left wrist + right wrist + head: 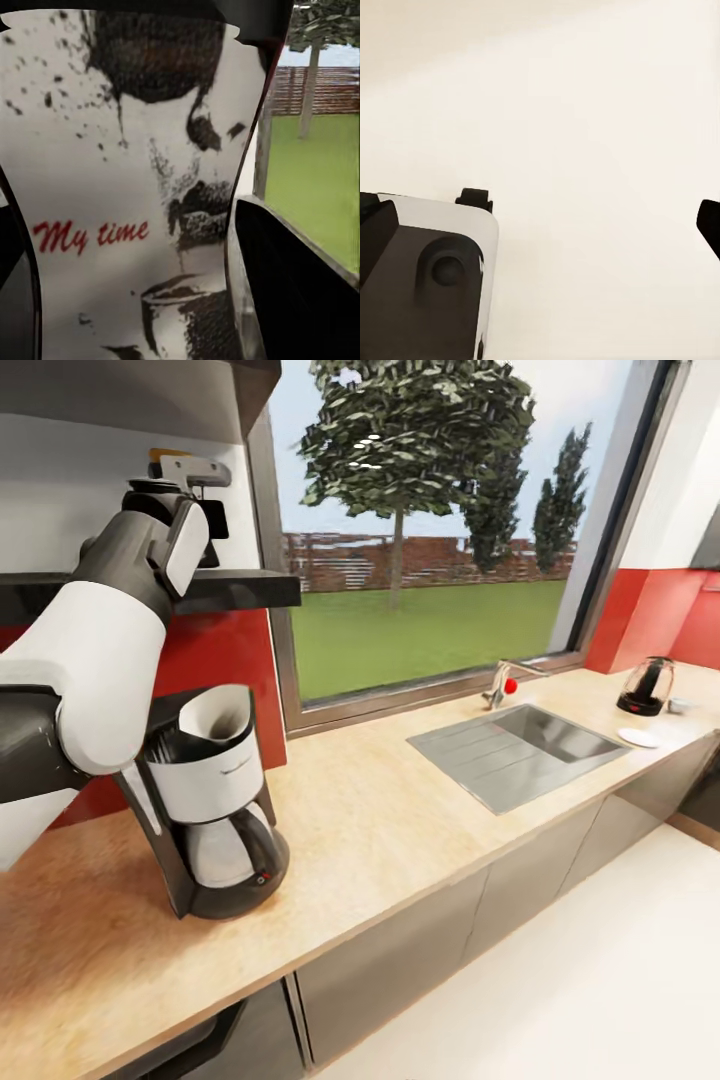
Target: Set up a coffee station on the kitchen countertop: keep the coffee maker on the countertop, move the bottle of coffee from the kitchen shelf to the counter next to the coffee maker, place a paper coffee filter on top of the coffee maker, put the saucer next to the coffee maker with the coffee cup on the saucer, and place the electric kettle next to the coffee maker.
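The bottle of coffee (127, 187), white with a "My time" label, stands between my left gripper's fingers (300, 285), which lie against both of its sides. In the head view my left gripper (192, 472) is raised to the dark kitchen shelf (240, 588), where the bottle's orange top (160, 456) peeks out behind it. The coffee maker (215, 800) stands on the countertop (400, 840) with a paper coffee filter (215, 725) in its top. The electric kettle (647, 685), the saucer (638, 737) and a small grey cup (683, 705) sit at the far right. My right gripper (540, 225) hangs open over pale floor.
A steel sink (520, 745) with a faucet (505, 682) lies in the countertop between the coffee maker and the kettle. A large window is behind the counter. Grey cabinet fronts run below the counter edge. Part of my own base (427, 285) shows in the right wrist view.
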Controlling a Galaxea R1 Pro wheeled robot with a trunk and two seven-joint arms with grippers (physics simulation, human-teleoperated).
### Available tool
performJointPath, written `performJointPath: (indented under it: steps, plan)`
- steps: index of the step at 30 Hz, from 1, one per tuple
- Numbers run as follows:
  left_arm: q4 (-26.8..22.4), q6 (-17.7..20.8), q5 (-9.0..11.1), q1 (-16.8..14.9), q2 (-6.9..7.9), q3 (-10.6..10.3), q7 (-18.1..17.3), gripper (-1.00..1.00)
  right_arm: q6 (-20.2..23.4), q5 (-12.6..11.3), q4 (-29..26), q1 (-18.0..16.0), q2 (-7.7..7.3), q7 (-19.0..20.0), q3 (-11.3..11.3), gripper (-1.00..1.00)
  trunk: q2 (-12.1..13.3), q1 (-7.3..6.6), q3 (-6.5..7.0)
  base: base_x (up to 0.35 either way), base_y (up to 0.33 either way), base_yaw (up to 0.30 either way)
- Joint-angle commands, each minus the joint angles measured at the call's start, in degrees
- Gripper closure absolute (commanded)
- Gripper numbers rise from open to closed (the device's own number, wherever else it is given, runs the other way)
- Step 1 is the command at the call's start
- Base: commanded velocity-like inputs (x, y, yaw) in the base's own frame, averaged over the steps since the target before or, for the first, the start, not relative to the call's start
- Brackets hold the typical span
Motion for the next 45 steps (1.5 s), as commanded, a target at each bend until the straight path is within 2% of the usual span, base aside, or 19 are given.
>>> performJointPath:
  steps: [1,26,32,34,37,39,41,42,45]
  plan:
    - [-0.1,0.4,-0.6,-0.1,-0.06,0.2,-0.1,1.00,-0.2,0.5,0.0,-0.1,-0.01,0.0,-0.5,-1.00,-0.1,0.03,-0.13,0.000,0.000,-0.295]
    - [-0.2,0.4,-0.6,-0.3,-0.95,0.2,-0.1,1.00,-0.1,0.5,0.0,-0.1,-0.01,0.0,-0.5,-1.00,-0.1,0.03,-0.13,0.000,0.000,-0.295]
    - [-0.2,0.4,-0.5,-0.2,-2.73,0.4,-0.1,1.00,-0.1,0.5,0.0,-0.1,-0.01,0.0,-0.5,-1.00,-0.1,0.03,-0.13,0.000,0.000,-0.295]
    - [-0.2,0.4,0.4,0.1,-3.16,0.4,-1.3,1.00,-0.1,0.5,0.0,-0.1,-0.01,-0.1,-0.5,-1.00,-0.1,0.03,-0.13,0.000,0.000,-0.177]
    - [-0.3,0.3,1.3,0.5,-3.30,0.3,-5.8,1.00,-0.1,0.5,0.0,-0.1,-0.01,-0.3,-0.5,-1.00,-0.1,0.03,-0.13,0.000,0.000,-0.054]
    - [-1.2,0.3,1.4,0.7,-3.30,0.3,-7.7,1.00,-0.1,0.5,0.0,-0.1,-0.01,-0.3,-0.4,-1.00,-0.1,0.03,-0.13,0.000,0.000,-0.015]
    - [-3.2,0.3,1.5,1.8,-3.26,0.2,-8.5,1.00,-0.1,0.5,0.0,-0.1,-0.01,-0.3,-0.5,-1.00,-0.1,0.03,-0.13,0.000,0.000,-0.006]
    - [-5.2,0.3,1.5,3.3,-3.22,0.2,-8.8,1.00,-0.1,0.5,0.0,-0.1,-0.01,-0.3,-0.5,-1.00,-0.1,0.03,-0.13,0.000,0.000,-0.002]
    - [-14.1,0.1,1.5,11.5,-3.04,-0.1,-9.2,1.00,-0.2,0.5,0.0,-0.1,0.06,-0.3,-0.4,-1.00,-0.1,0.03,-0.13,0.000,0.000,0.000]
